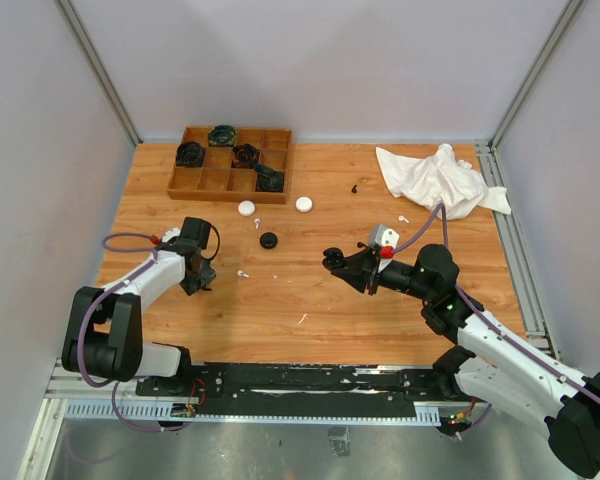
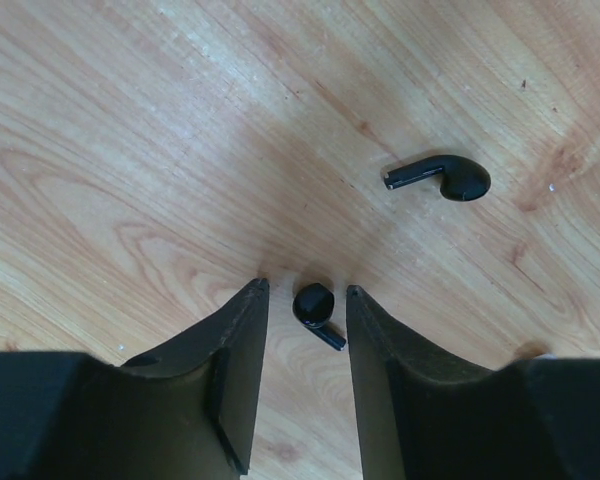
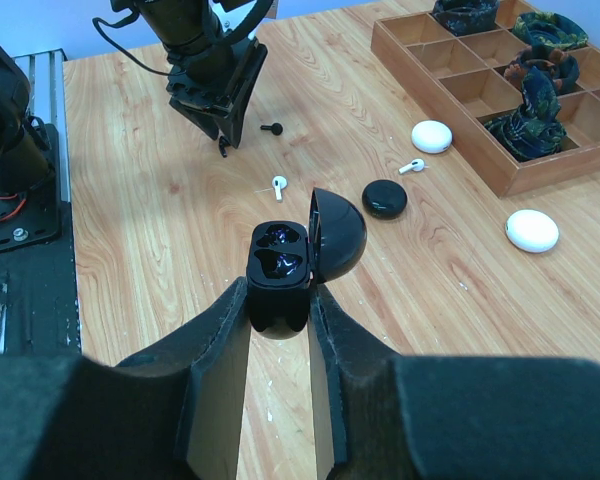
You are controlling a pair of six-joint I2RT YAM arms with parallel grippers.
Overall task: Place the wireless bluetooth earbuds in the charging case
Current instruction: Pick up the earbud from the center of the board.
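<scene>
- Table (image 1: 310, 300): wood-grain planked top, warm orange-brown, with faint scuffs and small white flecks.
- Walls: three plain pale lilac-grey panels, the back wall (image 1: 310, 60), left wall (image 1: 30, 150) and right wall (image 1: 575, 150), closing in the table's far, left and right edges.
- Frame posts (image 1: 98, 72): bare aluminium, rising from the two far corners.
- Side rail (image 1: 508, 230): aluminium, along the right edge.
- Black plate (image 1: 310, 378): along the near edge, with a grey metal surface (image 1: 280, 445) below it.
- Light: even and diffuse, soft shadows.
</scene>
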